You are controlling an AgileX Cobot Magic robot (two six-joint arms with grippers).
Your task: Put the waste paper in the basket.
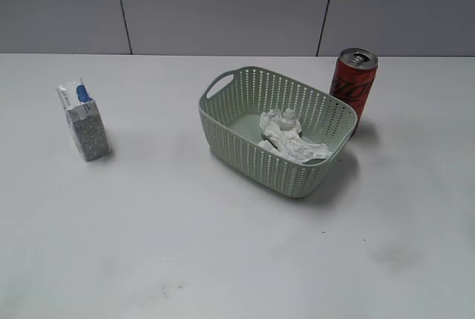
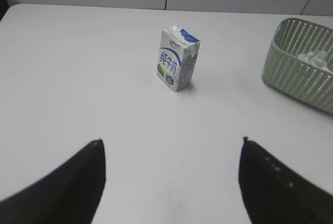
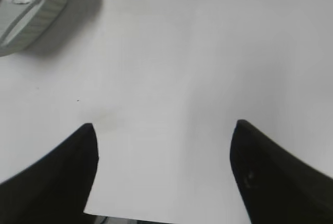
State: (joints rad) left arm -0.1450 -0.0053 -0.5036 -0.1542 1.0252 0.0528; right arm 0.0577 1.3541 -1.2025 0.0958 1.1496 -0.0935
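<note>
The mint-green perforated basket [image 1: 245, 122] stands at the table's middle. Crumpled white waste paper [image 1: 288, 135] lies inside it, bunched toward the right; I cannot tell how many wads. The basket also shows in the left wrist view [image 2: 296, 73] with paper [image 2: 316, 58] in it, and its corner shows in the right wrist view [image 3: 39, 10]. No loose paper shows on the table. My left gripper [image 2: 171, 143] is open and empty over bare table. My right gripper [image 3: 164, 127] is open and empty near the table's front edge. Neither gripper shows in the exterior view.
A small white-grey carton with a blue mark [image 1: 83, 120] stands upright at the left, also in the left wrist view [image 2: 178, 59]. A red can [image 1: 353, 85] stands upright just behind the basket's right corner. Grey wall panels close the back.
</note>
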